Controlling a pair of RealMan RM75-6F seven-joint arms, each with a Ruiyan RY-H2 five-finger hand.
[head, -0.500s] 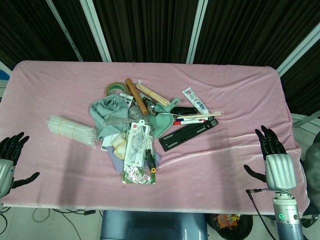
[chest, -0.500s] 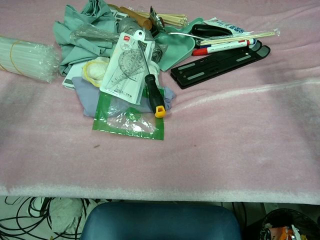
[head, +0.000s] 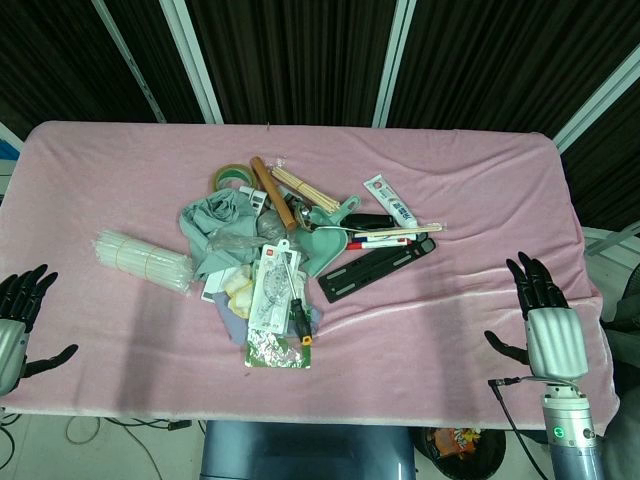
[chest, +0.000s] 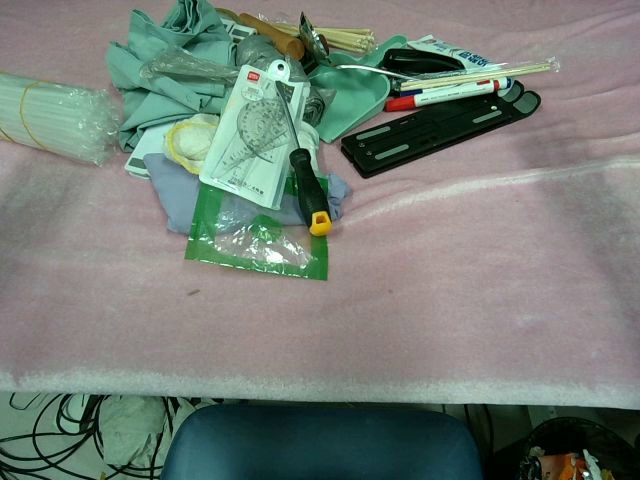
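- Change: your right hand (head: 545, 320) sits slightly further left and lower at the near right table edge than half a second ago; your left hand (head: 18, 318) has shifted only a little at the near left edge. Nothing in the pile has moved.
- Reading: judged from this, both hands are only hovering at the margins, and no approach to any object has begun.
- Right hand: released, fingers spread and upright, grasping nothing. It stands well apart from the nearest item, the long black plastic strip with grey inserts (head: 377, 266).
- Left hand: likewise released, dark fingers apart and empty. The nearest thing is the bundle of white straws in clear wrap (head: 143, 260), still well apart from it.
- Pile: the heap lies at mid-table on the pink velvet cloth (head: 470, 200), around a crumpled grey-green fabric (head: 215, 222).
- Head view only: both hands, the far table edge and the roll of tape (head: 230, 177).
- Chest view only: neither hand appears here. It shows close detail instead: the black screwdriver with a yellow end (chest: 306, 188) lies across the clear protractor packet (chest: 252, 130), and a green-bordered clear bag (chest: 257, 240) lies nearest the front edge.
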